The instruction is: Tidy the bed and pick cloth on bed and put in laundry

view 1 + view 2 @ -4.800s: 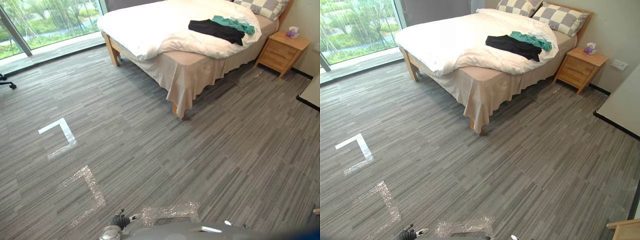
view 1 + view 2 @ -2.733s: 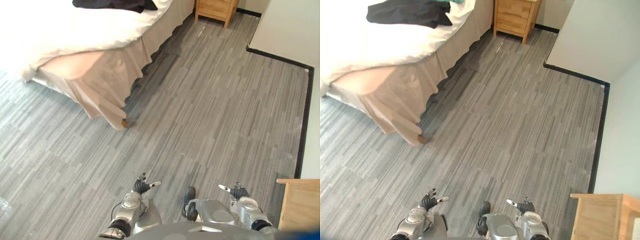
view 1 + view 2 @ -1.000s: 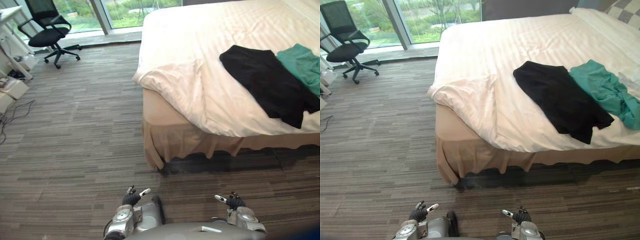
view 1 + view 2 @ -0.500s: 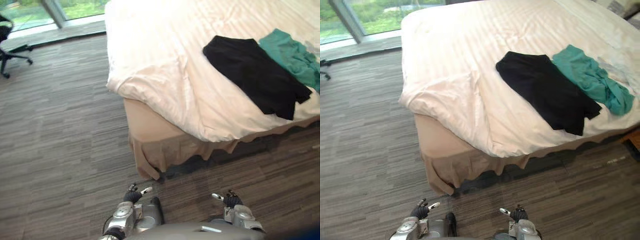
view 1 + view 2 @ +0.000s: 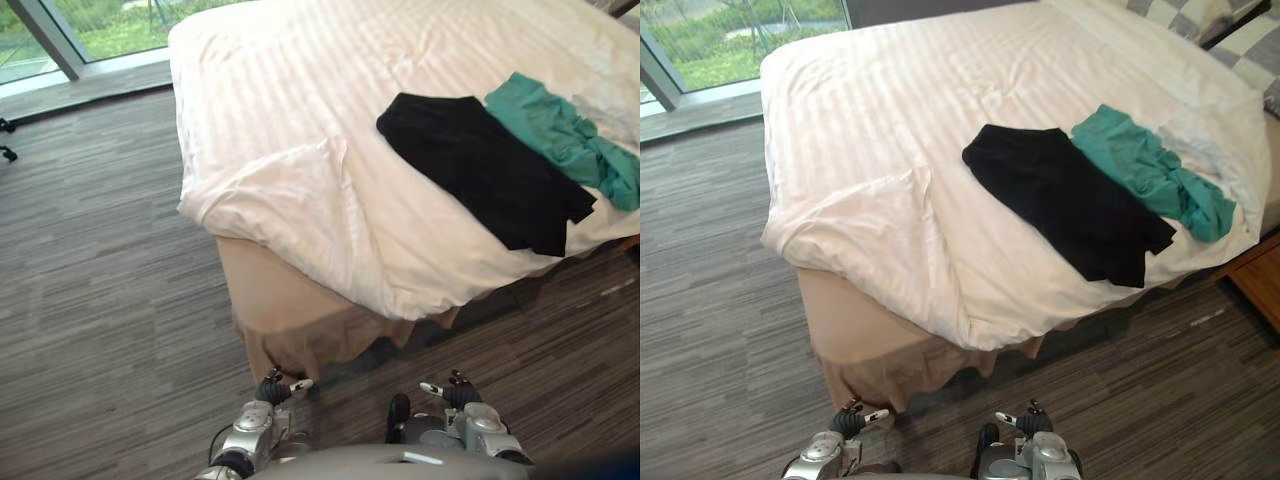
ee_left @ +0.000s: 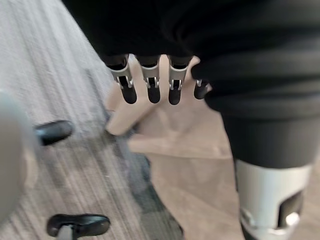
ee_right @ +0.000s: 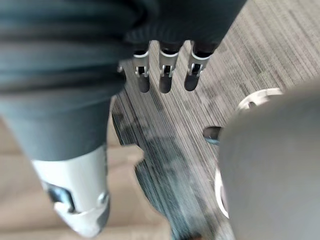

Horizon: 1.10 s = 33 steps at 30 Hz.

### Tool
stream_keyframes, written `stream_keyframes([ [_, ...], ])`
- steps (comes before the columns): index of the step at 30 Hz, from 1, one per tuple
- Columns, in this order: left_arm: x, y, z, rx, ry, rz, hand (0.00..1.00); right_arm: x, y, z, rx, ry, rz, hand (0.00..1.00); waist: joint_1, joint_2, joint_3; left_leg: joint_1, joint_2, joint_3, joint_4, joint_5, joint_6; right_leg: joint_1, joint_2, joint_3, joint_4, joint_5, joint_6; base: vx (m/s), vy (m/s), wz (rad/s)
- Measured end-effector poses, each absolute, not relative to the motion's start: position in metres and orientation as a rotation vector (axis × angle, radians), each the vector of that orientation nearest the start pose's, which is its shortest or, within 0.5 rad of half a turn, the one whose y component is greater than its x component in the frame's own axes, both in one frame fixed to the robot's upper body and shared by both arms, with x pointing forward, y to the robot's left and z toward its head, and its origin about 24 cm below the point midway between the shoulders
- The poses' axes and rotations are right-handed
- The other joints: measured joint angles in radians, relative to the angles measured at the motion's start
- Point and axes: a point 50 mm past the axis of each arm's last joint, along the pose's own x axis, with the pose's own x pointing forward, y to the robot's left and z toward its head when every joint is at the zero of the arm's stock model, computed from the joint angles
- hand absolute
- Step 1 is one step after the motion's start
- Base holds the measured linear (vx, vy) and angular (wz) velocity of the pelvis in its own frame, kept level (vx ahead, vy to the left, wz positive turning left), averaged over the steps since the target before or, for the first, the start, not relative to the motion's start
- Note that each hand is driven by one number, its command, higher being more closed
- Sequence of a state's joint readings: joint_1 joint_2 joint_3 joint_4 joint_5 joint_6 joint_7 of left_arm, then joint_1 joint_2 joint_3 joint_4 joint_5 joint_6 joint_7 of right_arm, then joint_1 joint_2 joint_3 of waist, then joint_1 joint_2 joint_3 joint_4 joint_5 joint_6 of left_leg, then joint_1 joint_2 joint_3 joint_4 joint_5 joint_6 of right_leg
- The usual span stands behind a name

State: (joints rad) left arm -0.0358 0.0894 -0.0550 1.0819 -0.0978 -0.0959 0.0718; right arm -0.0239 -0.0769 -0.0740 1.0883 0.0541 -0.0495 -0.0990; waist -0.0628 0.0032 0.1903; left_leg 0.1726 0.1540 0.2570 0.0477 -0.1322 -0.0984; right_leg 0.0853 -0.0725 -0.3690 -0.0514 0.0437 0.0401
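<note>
Left eye view: cloth point(image 5: 480, 170) (black) beyond right hand point(image 5: 458, 393)

My head's two eyes look down — both share the bed point(image 5: 890, 120) corner; wrist cameras face the floor point(image 7: 260, 45), close.

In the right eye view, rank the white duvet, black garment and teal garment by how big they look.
1. white duvet
2. black garment
3. teal garment, partly bunched up, so it looks somewhat smaller than the black one
</note>
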Motion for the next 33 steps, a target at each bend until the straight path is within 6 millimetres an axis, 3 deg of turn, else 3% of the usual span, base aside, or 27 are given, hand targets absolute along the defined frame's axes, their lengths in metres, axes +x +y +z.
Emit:
stream_keyframes([
  [4,0.133,0.190,-0.151,0.000,0.971,0.198,0.00,0.125,-0.196,-0.155,-0.015,1.031,-0.258,0.00,0.015,-0.011,-0.006,0.001,-0.018,-0.010,-0.011,0.000,0.000,0.021,-0.013,-0.016,-0.044,0.023,0.012,0.03,0.057,0.16],
  [11,0.107,0.234,-0.151,-0.202,0.960,0.615,0.00,0.119,-0.200,-0.157,0.003,1.055,-0.289,0.00,0.026,-0.006,-0.014,-0.015,-0.049,-0.057,-0.015,0.000,0.000,0.038,-0.040,-0.062,-0.045,0.032,0.026,-0.04,0.038,0.22],
  [16,0.094,0.265,-0.142,-0.334,0.841,0.908,0.00,0.117,-0.200,-0.158,0.016,1.058,-0.298,0.00,0.032,-0.015,-0.024,-0.019,-0.059,-0.118,-0.065,0.014,0.021,0.041,-0.041,-0.115,-0.051,0.036,0.032,-0.09,0.015,0.31],
  [19,0.095,0.270,-0.137,-0.395,0.778,0.986,0.00,0.114,-0.201,-0.158,0.018,1.064,-0.303,0.00,0.054,-0.019,-0.027,-0.024,-0.063,-0.140,-0.065,0.017,0.025,0.044,-0.044,-0.128,-0.051,0.036,0.033,-0.06,0.005,0.21],
  [22,0.122,0.287,-0.109,-0.431,0.549,1.039,0.00,0.115,-0.197,-0.158,0.007,1.062,-0.287,0.00,0.066,-0.026,-0.036,-0.062,-0.071,-0.196,-0.076,0.042,0.027,0.034,-0.051,-0.180,-0.050,0.034,0.036,-0.04,-0.006,0.50],
  [24,0.139,0.309,-0.077,-0.441,0.329,1.090,0.00,0.121,-0.197,-0.156,-0.005,1.043,-0.279,0.00,0.091,-0.031,-0.040,-0.079,-0.072,-0.221,-0.088,0.059,0.026,0.028,-0.051,-0.204,-0.050,0.032,0.035,-0.02,-0.010,0.35],
  [27,0.147,0.341,-0.031,-0.444,0.052,1.162,0.00,0.131,-0.200,-0.152,-0.031,1.012,-0.267,0.00,0.121,-0.018,-0.048,-0.088,-0.073,-0.247,-0.098,0.067,0.026,0.027,-0.050,-0.229,-0.046,0.030,0.033,0.01,-0.004,0.27],
  [33,0.149,0.400,0.034,-0.315,-0.211,1.237,0.00,0.154,-0.213,-0.140,-0.053,0.921,-0.279,0.00,0.166,0.001,-0.071,-0.106,-0.081,-0.272,-0.094,0.069,0.028,0.020,-0.057,-0.252,-0.045,0.029,0.032,0.04,0.024,0.16],
])
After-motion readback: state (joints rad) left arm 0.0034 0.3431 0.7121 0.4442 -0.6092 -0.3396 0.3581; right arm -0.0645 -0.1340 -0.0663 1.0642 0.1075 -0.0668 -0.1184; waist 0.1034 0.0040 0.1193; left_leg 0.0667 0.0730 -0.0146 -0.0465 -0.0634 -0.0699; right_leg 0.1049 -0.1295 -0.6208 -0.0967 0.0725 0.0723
